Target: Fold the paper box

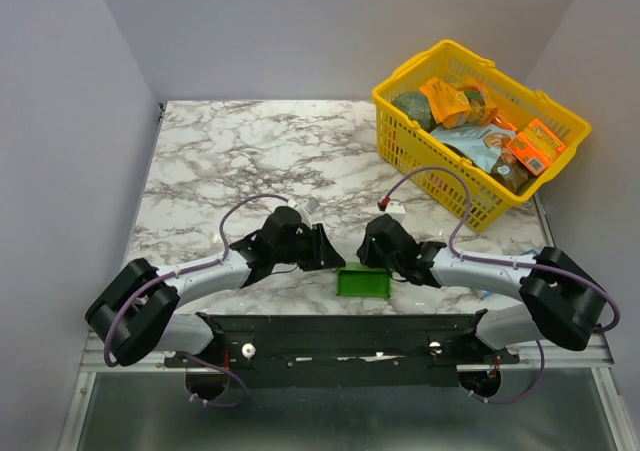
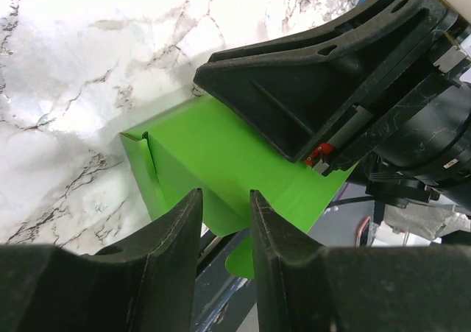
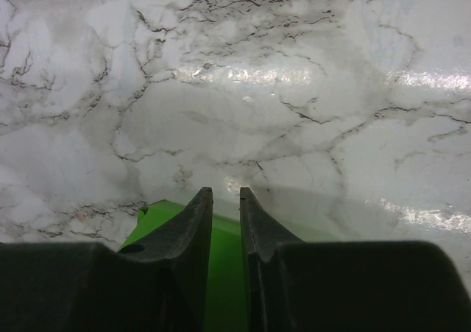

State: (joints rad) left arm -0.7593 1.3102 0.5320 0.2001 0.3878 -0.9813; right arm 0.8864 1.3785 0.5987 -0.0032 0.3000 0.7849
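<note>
Card of a bright green, thin and matte, makes up the paper box (image 1: pixel 363 283), which sits low in the centre of the overhead view. It is on the near edge of a glossy bench (image 1: pixel 230 151) of white stone pattern with grey and brown veins. From above the box shows as a small shallow rectangle with raised walls.

In the left wrist view the box fills the middle of the frame. It has sharp creases, a slit at its left corner and a rounded flap hanging past the bench edge at the bottom.

The left tool (image 2: pixel 224 196), black and ribbed, has its two fingers apart on either side of the box's near wall. Whether they press on it cannot be told.

The right tool (image 3: pixel 226 192) comes in from the opposite side. Its fingers stand a narrow slit apart with green card showing in the slit. Whether they pinch the card cannot be told.

In the upper right of the overhead view, a yellow plastic basket (image 1: pixel 425 166) with slatted walls holds orange packets (image 1: pixel 537 146), a pale blue pack (image 1: pixel 480 141) and other wrapped goods.
</note>
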